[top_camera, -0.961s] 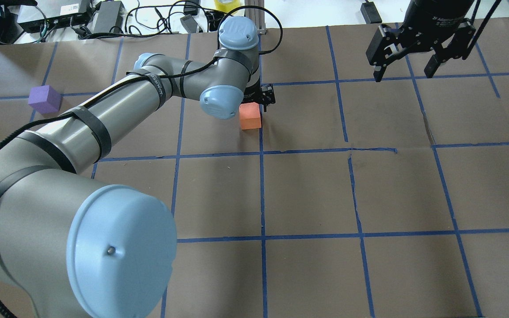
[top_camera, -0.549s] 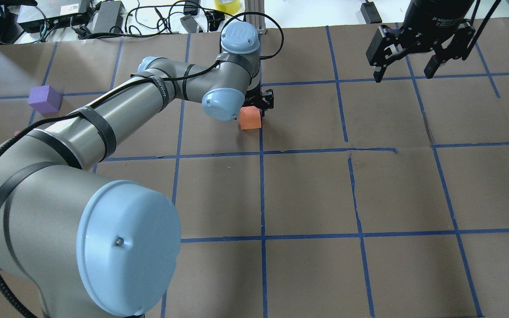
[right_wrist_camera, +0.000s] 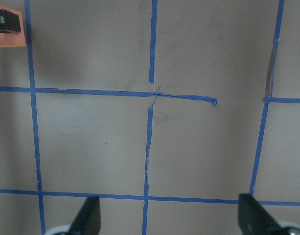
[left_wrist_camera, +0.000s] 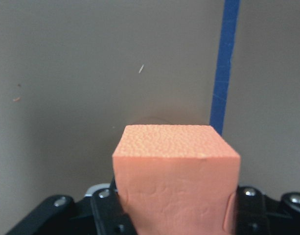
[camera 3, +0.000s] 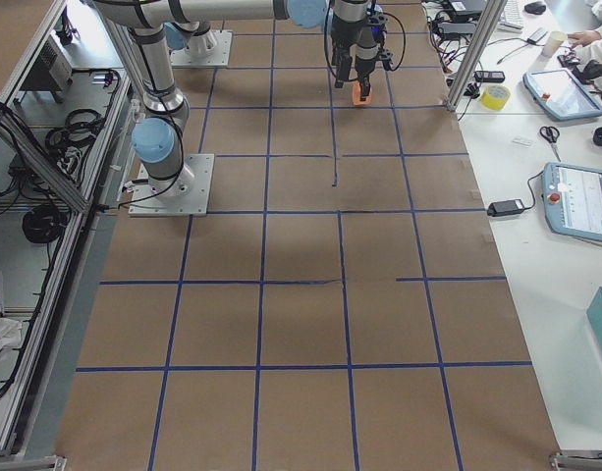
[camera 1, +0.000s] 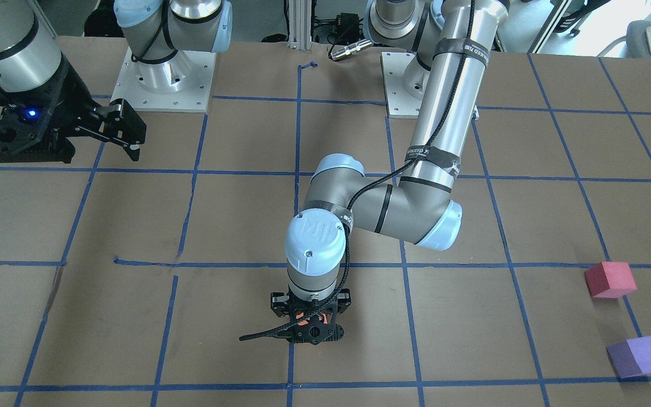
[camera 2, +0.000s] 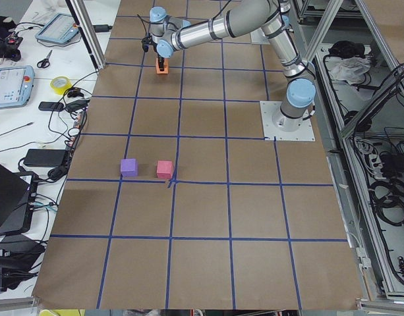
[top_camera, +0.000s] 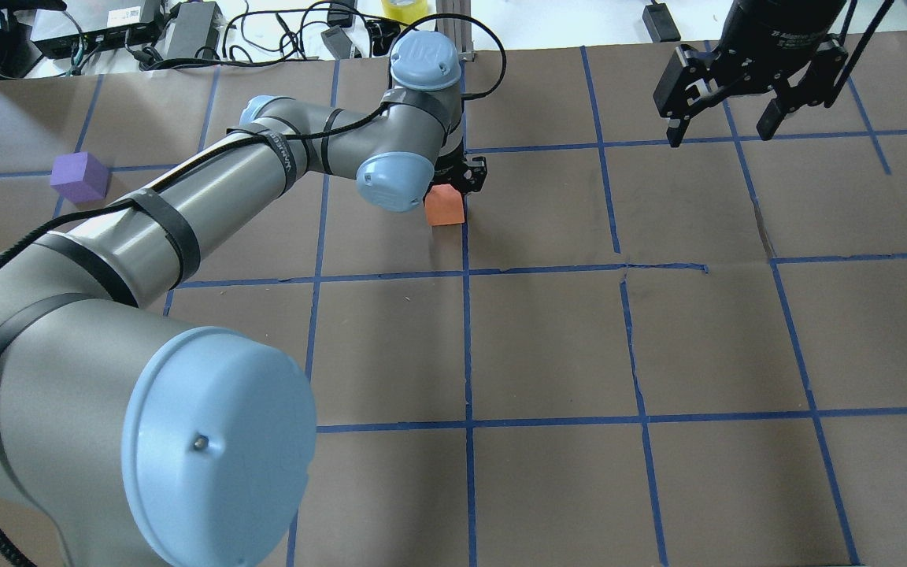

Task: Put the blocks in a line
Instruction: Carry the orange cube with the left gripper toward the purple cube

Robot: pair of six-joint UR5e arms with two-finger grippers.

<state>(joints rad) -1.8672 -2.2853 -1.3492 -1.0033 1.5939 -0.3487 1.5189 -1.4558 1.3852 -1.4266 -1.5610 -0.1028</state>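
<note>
One brown gridded table (top_camera: 548,346) — orange block (top_camera: 445,209)

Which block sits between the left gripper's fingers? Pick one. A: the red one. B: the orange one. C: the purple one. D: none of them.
B: the left wrist view shows the orange block clamped between the fingers of the left gripper, while the purple block and the red block lie far off to the side, untouched.
</note>
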